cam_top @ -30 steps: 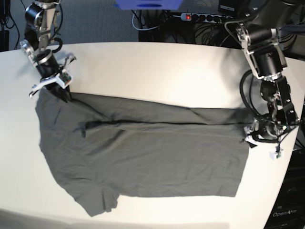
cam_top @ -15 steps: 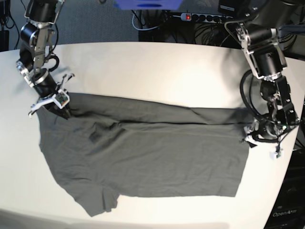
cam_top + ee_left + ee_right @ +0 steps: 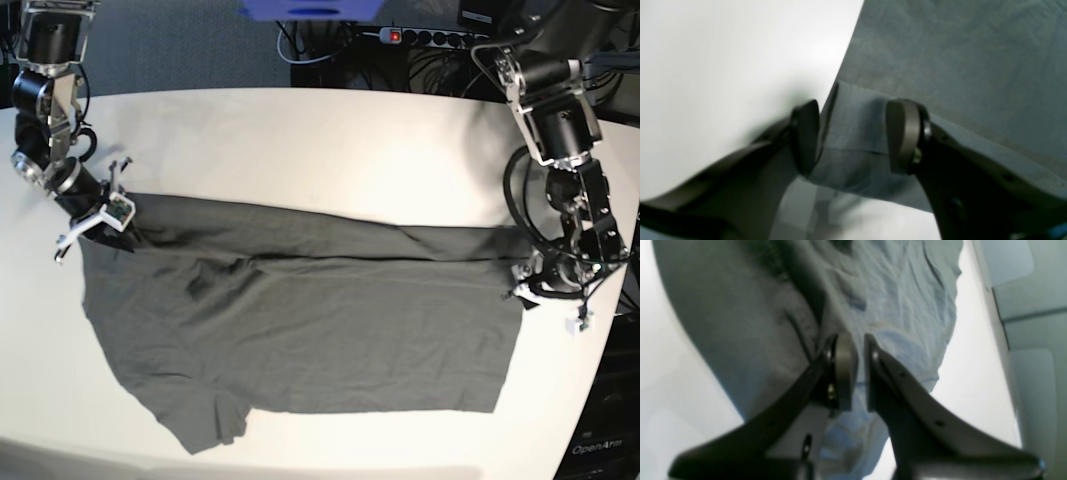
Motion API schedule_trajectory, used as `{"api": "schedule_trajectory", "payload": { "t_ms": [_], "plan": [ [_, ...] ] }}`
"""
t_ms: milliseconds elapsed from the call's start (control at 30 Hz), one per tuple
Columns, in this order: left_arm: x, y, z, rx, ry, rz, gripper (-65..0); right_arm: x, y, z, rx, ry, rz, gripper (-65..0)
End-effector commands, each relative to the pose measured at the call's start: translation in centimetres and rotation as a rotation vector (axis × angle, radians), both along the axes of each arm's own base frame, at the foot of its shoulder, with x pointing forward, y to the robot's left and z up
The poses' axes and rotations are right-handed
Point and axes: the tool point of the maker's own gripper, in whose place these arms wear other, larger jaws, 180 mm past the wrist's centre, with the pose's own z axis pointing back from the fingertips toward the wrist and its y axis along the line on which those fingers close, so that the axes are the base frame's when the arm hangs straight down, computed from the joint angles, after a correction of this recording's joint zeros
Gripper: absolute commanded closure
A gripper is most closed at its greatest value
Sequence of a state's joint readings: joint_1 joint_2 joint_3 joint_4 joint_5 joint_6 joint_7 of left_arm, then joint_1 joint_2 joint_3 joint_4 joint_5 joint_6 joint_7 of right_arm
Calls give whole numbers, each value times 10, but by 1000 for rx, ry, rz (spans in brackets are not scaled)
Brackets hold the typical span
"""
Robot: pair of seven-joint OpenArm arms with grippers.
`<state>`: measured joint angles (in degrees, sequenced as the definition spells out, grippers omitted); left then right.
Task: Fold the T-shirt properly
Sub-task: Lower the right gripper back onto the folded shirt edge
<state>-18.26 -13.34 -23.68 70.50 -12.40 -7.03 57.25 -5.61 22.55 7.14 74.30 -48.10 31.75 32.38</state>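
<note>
Both pincers are parked on the T-shirt (image 3: 300,320), spread across the desk (image 3: 330,140): right pincer (image 3: 858,371) pinched on a sleeve corner, left pincer (image 3: 853,136) gaping around the hem corner.

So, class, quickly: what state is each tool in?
Left tool: open, straddling the T-shirt hem.
Right tool: shut on the T-shirt.

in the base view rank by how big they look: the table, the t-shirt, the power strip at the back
1. Table: spans nearly the whole width of the view.
2. T-shirt: covers much of the tabletop.
3. Power strip: a thin bar, though it sits farther from the camera, so it looks smaller than it is.
</note>
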Motion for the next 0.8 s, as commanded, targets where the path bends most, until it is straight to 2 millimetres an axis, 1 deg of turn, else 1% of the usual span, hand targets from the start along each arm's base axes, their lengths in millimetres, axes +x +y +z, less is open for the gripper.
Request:
{"api": "schedule_trajectory", "payload": {
  "t_ms": [0,100,200,333,400,533,633,733,767],
  "plan": [
    [14,7,20,21,-57,7,-319,8,-5,15,-7,-43,17,-55],
    [14,7,20,21,-57,7,-319,10,-6,17,-24,-46,29,-55],
    [14,7,20,19,-57,6,-319,12,-8,14,-95,-36,58,-54],
    [14,6,20,17,-57,7,-319,9,5,10,-108,-41,127,-54],
    [14,6,20,17,-57,7,-319,14,11,12,-115,-52,141,-54],
    [14,6,20,17,-57,7,-319,26,10,17,-163,-68,157,-52],
    [13,6,20,17,-55,7,-319,35,19,23,-151,-91,156,-52],
    [13,6,19,17,-54,7,-319,36,20,23,-150,-94,157,-52],
    [13,6,19,17,-54,7,-319,35,19,21,-150,-86,157,-52]
  ]
}}
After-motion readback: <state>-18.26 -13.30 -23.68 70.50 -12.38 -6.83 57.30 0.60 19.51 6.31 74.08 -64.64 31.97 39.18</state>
